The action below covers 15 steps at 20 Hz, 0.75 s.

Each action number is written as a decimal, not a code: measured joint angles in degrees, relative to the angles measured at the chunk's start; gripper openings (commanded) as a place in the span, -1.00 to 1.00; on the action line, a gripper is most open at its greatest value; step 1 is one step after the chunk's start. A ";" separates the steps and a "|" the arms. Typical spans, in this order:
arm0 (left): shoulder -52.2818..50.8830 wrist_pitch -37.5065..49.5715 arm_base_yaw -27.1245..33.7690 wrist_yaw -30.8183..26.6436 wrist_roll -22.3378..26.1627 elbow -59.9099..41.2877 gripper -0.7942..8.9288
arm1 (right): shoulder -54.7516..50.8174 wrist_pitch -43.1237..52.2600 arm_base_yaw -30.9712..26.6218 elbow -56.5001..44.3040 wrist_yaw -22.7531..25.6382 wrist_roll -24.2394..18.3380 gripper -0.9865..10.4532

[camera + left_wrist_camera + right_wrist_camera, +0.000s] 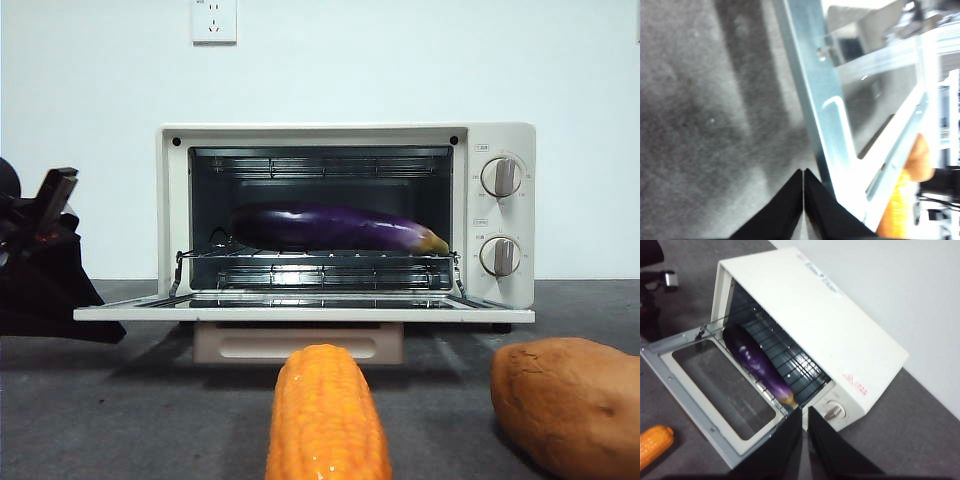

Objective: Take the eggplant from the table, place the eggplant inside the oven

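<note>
- Inside the oven (345,215), on the wire rack (315,262): the eggplant (335,227) lies flat, long axis parallel to the door opening, stem tip toward the knob side.
- Door (300,312) is dropped fully open and level; eggplant sits just behind the rack's front edge, touching nothing but the rack.
- Right gripper (804,415): empty, jaws nearly together with only a thin gap, hanging above and in front of the knob-side corner of the door. Eggplant's stem end is just beyond its tips, body running away from it toward the far side of the cavity.
- Left gripper (803,175): jaws pressed together, holding nothing, low over the table (700,125) right beside the door's outer side edge. Front view shows it as the dark mass beside the oven, opposite the knobs.
- Judgement: placement looks done; if anything remains it's shutting the door. Left gripper is nearer the door edge.
- Corn cob (327,415) and sweet potato (570,400) rest on the table in front, clear of the door.
</note>
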 measured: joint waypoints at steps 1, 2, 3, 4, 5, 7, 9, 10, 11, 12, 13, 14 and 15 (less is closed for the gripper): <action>0.17 0.04 0.37 1.14 0.02 0.00 -0.82 | -0.09 -0.48 0.00 0.00 0.00 0.44 -0.82; 0.28 0.07 0.74 2.38 0.11 0.00 -0.82 | -0.20 -1.18 0.00 0.00 0.00 0.87 -0.82; 0.46 0.11 1.01 3.48 0.22 0.02 -0.82 | -0.24 -1.73 0.00 0.00 0.00 1.18 -0.82; 0.61 0.09 1.27 4.57 0.26 0.04 -0.82 | -0.24 -2.36 0.00 0.00 0.00 1.46 -0.82; 0.74 0.04 1.57 5.92 0.26 0.07 -0.82 | -0.24 -2.91 0.00 0.00 -0.02 1.86 -0.82; 1.25 -0.37 1.97 8.11 0.22 0.52 -0.82 | -0.24 -3.58 0.00 0.00 0.00 2.49 -0.82; 1.55 -0.66 2.29 11.37 0.00 1.53 -0.82 | -0.24 -4.55 0.00 0.00 -0.02 3.13 -0.82; 1.55 -0.79 2.36 12.83 -0.09 2.16 -0.82 | -0.24 -4.98 0.00 0.00 -0.02 3.37 -0.82; 1.55 -0.79 2.47 14.64 -0.28 3.19 -0.82 | -0.24 -5.49 0.00 0.00 -0.02 3.72 -0.82; 1.55 -0.68 2.56 16.55 -0.63 4.42 -0.82 | -0.24 -5.77 0.00 0.00 -0.02 4.02 -0.82; 1.55 -0.57 2.58 17.97 -1.05 5.51 -0.82 | -0.24 -5.88 0.00 0.00 -0.02 4.22 -0.82; 1.55 -0.52 2.58 19.37 -1.60 6.86 -0.82 | -0.24 -6.10 0.00 0.00 -0.02 4.63 -0.82; 1.55 -0.52 2.60 20.35 -2.23 8.44 -0.82 | -0.24 -6.45 0.00 0.00 -0.04 5.07 -0.82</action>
